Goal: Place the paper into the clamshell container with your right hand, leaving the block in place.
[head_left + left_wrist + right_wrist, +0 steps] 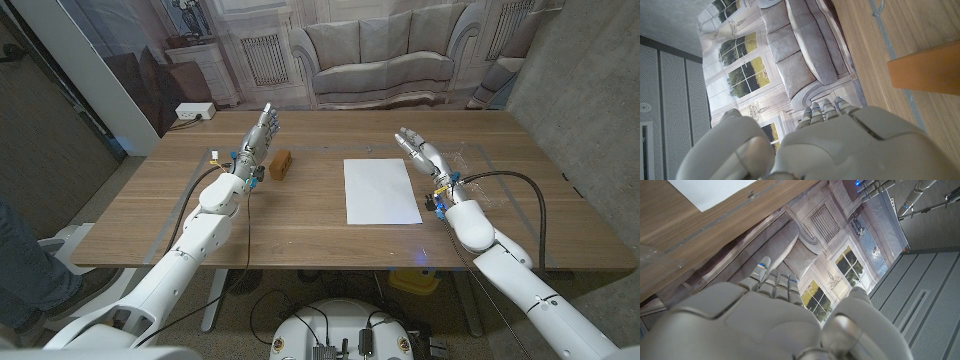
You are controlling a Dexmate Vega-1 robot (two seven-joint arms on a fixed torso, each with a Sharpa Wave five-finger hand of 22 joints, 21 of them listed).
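**Ann:** Wood all the way across, a wooden table (300, 235), and starting at the left side there's the left hand (258, 137) raised well above the surface, fingers straight and close together, nothing in them.

**Bo:** Lower down beside it sits the block (281, 164), a small orange-brown piece lying on the table, apart from the fingers. From the left wrist view the block (926, 68) lies on the wood past the palm of that hand (840, 145), no contact.

**Ann:** Moving to the middle, the paper (381, 190), a white sheet lying flat on the table, well apart from the block, long side running away from the robot.

**Bo:** And on to the right: the right hand (422, 152) hovers just beside the paper's far right corner, fingers stretched out and slightly spread, holding nothing. No fingertip touches the sheet.

**Ann:** Under and beyond that hand there's the clamshell container (480, 180), clear plastic, hard to make out against the wood. Whether its lid is up or down I can't tell.

**Bo:** Right wrist view gives the palm of the right hand (770, 320), a corner of the paper (715, 192) and a sliver of the clear container (655, 260) at the edge.

**Ann:** So the sheet is on bare table, outside the container
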